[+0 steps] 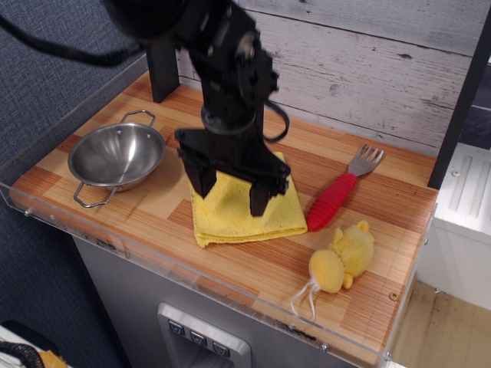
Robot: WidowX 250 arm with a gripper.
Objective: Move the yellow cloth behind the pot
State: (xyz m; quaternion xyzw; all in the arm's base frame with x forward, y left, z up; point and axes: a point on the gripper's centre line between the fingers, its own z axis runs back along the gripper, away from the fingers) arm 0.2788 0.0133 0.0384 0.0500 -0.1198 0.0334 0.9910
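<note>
The yellow cloth lies flat and folded in the middle of the wooden counter. The steel pot with two wire handles stands to its left, apart from it. My black gripper is open and points down over the cloth, its two fingers spread wide with the tips at or just above the cloth's surface. The gripper body hides the cloth's back half. I cannot tell whether the fingertips touch the cloth.
A fork with a red handle lies right of the cloth. A small yellow plush toy sits at the front right. A black post stands behind the pot. A clear rim edges the counter. A plank wall is behind.
</note>
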